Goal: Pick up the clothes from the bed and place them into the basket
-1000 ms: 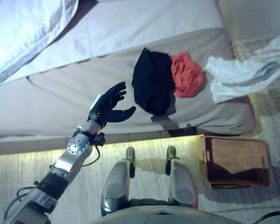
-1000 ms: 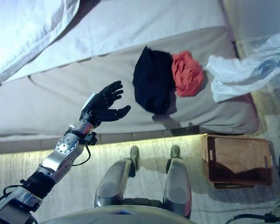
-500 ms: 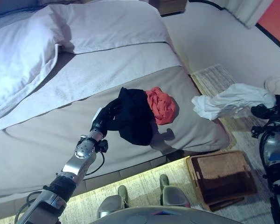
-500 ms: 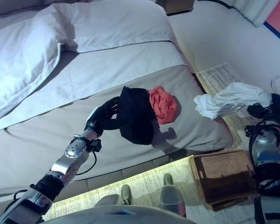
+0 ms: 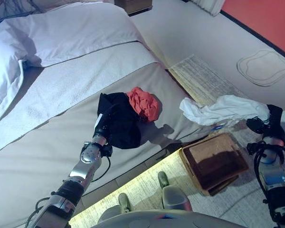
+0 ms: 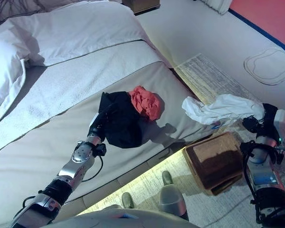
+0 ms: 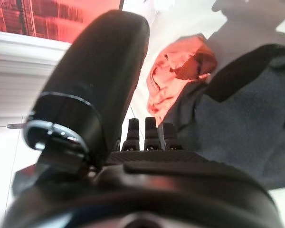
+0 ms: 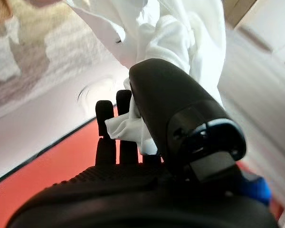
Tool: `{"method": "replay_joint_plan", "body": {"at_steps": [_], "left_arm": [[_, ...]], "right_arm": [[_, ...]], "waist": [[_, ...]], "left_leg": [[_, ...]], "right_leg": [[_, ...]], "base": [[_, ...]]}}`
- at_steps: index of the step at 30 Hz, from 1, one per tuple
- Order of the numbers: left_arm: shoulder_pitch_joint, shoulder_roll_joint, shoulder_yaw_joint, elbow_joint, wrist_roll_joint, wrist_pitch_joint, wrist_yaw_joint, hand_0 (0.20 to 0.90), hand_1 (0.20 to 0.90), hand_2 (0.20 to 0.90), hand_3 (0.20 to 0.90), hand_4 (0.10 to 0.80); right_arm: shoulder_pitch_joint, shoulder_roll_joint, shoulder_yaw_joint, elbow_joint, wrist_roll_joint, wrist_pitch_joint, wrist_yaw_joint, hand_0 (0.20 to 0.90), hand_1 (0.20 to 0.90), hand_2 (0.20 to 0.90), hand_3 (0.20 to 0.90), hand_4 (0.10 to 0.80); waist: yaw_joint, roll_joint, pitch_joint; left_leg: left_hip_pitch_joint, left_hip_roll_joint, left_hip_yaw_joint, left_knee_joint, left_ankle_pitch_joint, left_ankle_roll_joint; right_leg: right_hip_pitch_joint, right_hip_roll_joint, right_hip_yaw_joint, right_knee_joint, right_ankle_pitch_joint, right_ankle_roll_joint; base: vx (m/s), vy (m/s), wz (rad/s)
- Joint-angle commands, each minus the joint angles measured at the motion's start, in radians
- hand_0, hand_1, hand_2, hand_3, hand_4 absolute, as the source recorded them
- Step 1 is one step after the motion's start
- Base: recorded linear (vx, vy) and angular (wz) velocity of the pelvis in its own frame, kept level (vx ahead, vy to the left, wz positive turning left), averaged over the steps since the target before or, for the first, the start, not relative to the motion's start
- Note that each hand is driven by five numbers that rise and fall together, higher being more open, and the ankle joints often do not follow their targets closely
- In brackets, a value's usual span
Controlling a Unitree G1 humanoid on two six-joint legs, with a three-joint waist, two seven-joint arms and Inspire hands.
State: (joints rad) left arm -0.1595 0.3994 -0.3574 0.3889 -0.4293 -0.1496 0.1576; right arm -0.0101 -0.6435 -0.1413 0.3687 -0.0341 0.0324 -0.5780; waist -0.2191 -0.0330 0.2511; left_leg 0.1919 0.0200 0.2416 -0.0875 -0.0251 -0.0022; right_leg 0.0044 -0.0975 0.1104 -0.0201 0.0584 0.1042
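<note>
On the bed (image 5: 47, 142) a black garment (image 5: 121, 124) lies crumpled with a red garment (image 5: 143, 103) against its far side. My left hand (image 5: 101, 131) rests at the black garment's near edge. In the left wrist view its straight fingers (image 7: 149, 135) point past the dark cloth's edge, with the red garment (image 7: 175, 76) beyond. My right hand (image 5: 271, 124) is shut on a white cloth (image 5: 221, 109). The cloth hangs off the bed's corner, above the brown wicker basket (image 5: 213, 164) on the floor. The right wrist view shows the white cloth (image 8: 180, 42) pinched under the thumb (image 8: 180, 114).
White pillows (image 5: 9, 71) and a folded-back cover (image 5: 85, 33) fill the head of the bed. A pale woven rug (image 5: 204, 80) lies beside the bed, under the basket. A loop of thin cable lies on the floor further off.
The camera has swung, shifting the whole picture. My left hand has reached forward onto the black garment. My right hand has carried the white cloth off the bed's corner toward the basket.
</note>
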Motion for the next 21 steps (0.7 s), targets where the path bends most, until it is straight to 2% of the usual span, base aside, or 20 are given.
{"method": "replay_joint_plan", "body": {"at_steps": [1, 5, 12, 16, 21], "left_arm": [[-0.028, -0.004, 0.045, -0.012, 0.045, -0.085, 0.001, 0.900, 0.900, 0.900, 0.900, 0.800], [-0.031, 0.007, 0.048, -0.009, 0.040, -0.078, -0.012, 0.900, 0.900, 0.900, 0.900, 0.800], [-0.033, 0.011, 0.036, -0.020, 0.026, -0.072, -0.020, 0.900, 0.900, 0.900, 0.900, 0.800], [-0.034, 0.003, 0.031, -0.003, 0.026, -0.084, -0.028, 0.900, 0.900, 0.900, 0.900, 0.800], [-0.042, 0.000, 0.027, -0.011, 0.034, -0.085, -0.033, 0.900, 0.900, 0.900, 0.900, 0.800]], "right_arm": [[-0.013, -0.082, -0.117, -0.053, -0.044, -0.015, -0.093, 0.300, 0.300, 0.300, 0.200, 0.100], [-0.017, -0.134, -0.153, 0.000, -0.006, 0.023, -0.057, 0.300, 0.300, 0.300, 0.200, 0.100], [-0.025, -0.224, -0.191, 0.049, -0.025, 0.026, 0.028, 0.300, 0.300, 0.300, 0.200, 0.100], [-0.038, -0.248, -0.148, 0.062, -0.056, 0.053, 0.138, 0.300, 0.300, 0.300, 0.200, 0.100], [-0.047, -0.227, -0.041, 0.142, -0.071, 0.078, 0.282, 0.300, 0.300, 0.300, 0.200, 0.100]], "waist": [[-0.011, -0.002, -0.101], [-0.027, 0.001, -0.097], [-0.053, 0.012, -0.097], [-0.056, 0.011, -0.101], [-0.051, 0.009, -0.102]], "left_leg": [[-0.063, 0.011, 0.008, 0.070, -0.101, 0.043], [-0.057, 0.012, 0.026, 0.078, -0.108, 0.040], [-0.044, 0.012, 0.057, 0.085, -0.120, 0.034], [-0.040, 0.011, 0.065, 0.086, -0.122, 0.032], [-0.043, 0.014, 0.076, 0.091, -0.121, 0.029]], "right_leg": [[-0.080, 0.039, 0.022, 0.029, 0.035, 0.024], [-0.081, 0.044, 0.035, 0.031, 0.036, 0.024], [-0.072, 0.050, 0.051, 0.024, 0.035, 0.025], [-0.072, 0.051, 0.059, 0.019, 0.039, 0.026], [-0.073, 0.052, 0.060, 0.014, 0.042, 0.023]], "base": [[0.027, 0.006, -0.21], [0.029, 0.007, -0.13], [0.040, 0.014, -0.19], [0.020, -0.009, -0.09], [-0.003, -0.034, -0.07]]}}
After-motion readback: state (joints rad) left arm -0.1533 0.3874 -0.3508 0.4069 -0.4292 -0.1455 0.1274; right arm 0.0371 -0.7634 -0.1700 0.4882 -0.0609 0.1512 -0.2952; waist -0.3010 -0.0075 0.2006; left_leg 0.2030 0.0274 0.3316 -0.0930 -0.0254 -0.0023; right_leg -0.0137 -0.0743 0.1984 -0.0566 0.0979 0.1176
